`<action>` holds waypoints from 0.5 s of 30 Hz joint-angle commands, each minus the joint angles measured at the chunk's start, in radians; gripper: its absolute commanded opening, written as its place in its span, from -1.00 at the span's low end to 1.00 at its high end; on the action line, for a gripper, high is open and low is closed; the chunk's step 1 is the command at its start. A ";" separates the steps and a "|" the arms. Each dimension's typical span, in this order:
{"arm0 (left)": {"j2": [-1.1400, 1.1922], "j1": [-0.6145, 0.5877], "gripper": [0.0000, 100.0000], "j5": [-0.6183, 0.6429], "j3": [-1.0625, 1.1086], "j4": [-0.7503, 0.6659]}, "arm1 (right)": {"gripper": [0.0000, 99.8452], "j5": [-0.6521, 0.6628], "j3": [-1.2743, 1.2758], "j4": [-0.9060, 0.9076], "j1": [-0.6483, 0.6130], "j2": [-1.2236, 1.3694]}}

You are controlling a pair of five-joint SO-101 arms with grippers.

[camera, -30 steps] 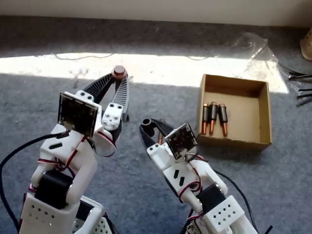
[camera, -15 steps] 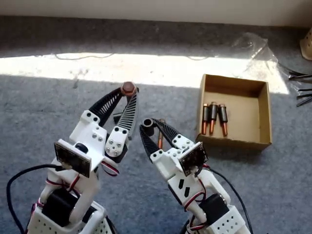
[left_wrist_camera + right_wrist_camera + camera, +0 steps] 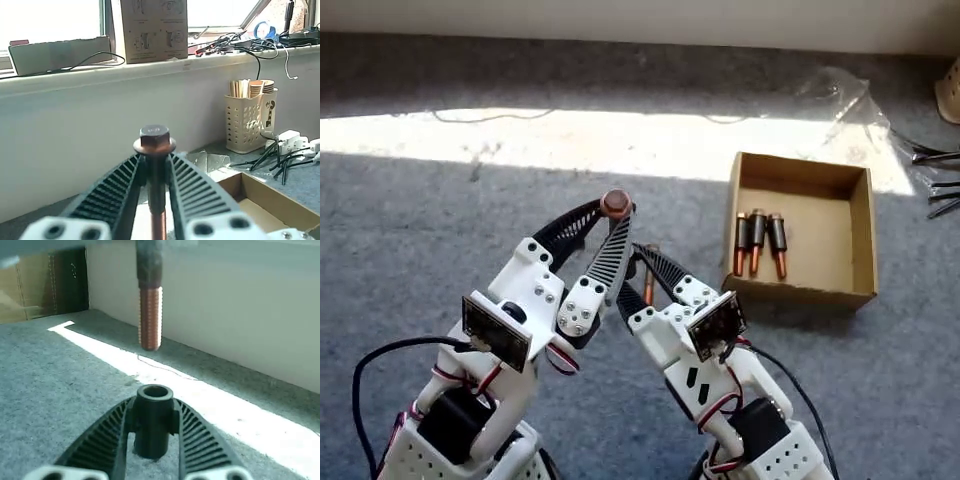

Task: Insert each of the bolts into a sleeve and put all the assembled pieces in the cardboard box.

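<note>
A bolt (image 3: 154, 145) is being clamped by the left gripper (image 3: 612, 218), a sleeve (image 3: 152, 412) by the right gripper (image 3: 152, 427); the rim may be struck if misaligned.

From above, the left end effector (image 3: 613, 214) covers the sleeve (image 3: 152, 420) held in the right end effector (image 3: 153, 407). The gripped bolt (image 3: 155, 145) loses its head at the right wrist picture's edge and its tip at the left's. A loose bolt (image 3: 648, 290) beside the right end effector is partly hidden.
</note>
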 commanded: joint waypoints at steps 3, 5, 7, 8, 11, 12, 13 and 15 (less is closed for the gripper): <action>-0.016 0.016 -0.98 -0.005 0.044 -0.029 | -0.99 0.003 0.027 -0.005 -0.007 -0.022; -0.016 0.016 -0.98 -0.005 0.051 -0.029 | -0.99 0.003 0.027 -0.005 -0.005 -0.022; -0.016 0.013 -0.98 0.000 0.048 -0.031 | -0.99 0.003 0.027 -0.005 -0.005 -0.022; -0.016 0.010 -0.98 0.023 0.047 -0.031 | -0.99 0.003 0.027 -0.005 -0.005 -0.022; -0.016 -0.024 -0.98 0.117 0.045 -0.060 | -0.99 0.003 0.028 -0.005 -0.005 -0.022; -0.016 -0.044 -0.98 0.137 0.045 -0.071 | -0.99 0.003 0.028 -0.005 -0.005 -0.022; -0.016 -0.065 -0.98 0.152 0.045 -0.077 | -0.99 0.006 0.031 -0.005 -0.005 -0.022; -0.016 -0.093 -0.98 0.183 0.044 -0.080 | -0.99 0.008 0.050 -0.008 -0.007 -0.022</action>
